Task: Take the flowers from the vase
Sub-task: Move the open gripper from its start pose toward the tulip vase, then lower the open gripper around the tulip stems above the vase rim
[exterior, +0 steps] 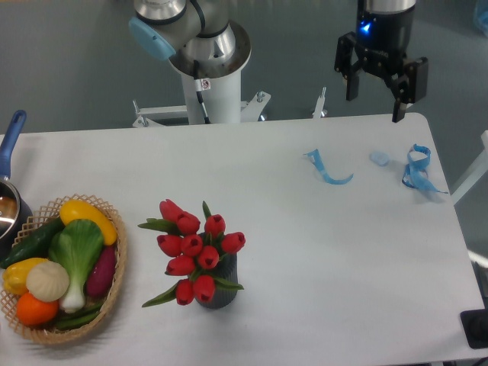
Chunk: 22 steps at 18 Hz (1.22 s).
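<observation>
Standing in the vase (219,290) near the table's (305,252) front edge, the flowers (192,252) sit just right of a vegetable basket (114,286). The gripper (377,97) hangs well apart at the far right, jaws wide, holding nothing.

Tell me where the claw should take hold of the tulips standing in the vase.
Likely from above: the flowers stand upright in the vase, stems hidden. Close the open claw around the bunch just above the vase mouth, below the buds, then lift straight up.
</observation>
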Each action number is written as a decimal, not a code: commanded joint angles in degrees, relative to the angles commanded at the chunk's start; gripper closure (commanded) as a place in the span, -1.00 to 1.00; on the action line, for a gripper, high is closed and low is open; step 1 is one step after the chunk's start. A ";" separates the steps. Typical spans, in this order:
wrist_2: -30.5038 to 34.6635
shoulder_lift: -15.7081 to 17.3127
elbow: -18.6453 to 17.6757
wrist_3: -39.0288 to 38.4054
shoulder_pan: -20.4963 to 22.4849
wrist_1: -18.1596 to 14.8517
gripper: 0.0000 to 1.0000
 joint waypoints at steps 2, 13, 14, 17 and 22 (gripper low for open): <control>0.00 0.00 -0.61 0.17 -0.09 0.26 -1.00; -4.30 2.90 -12.21 -5.61 -0.44 13.00 -1.00; -4.91 2.99 -12.91 -7.19 -0.53 13.10 -1.00; -5.18 3.08 -14.93 -14.47 -2.88 12.83 -1.00; -14.30 0.62 -16.08 -22.49 -5.45 13.36 -1.00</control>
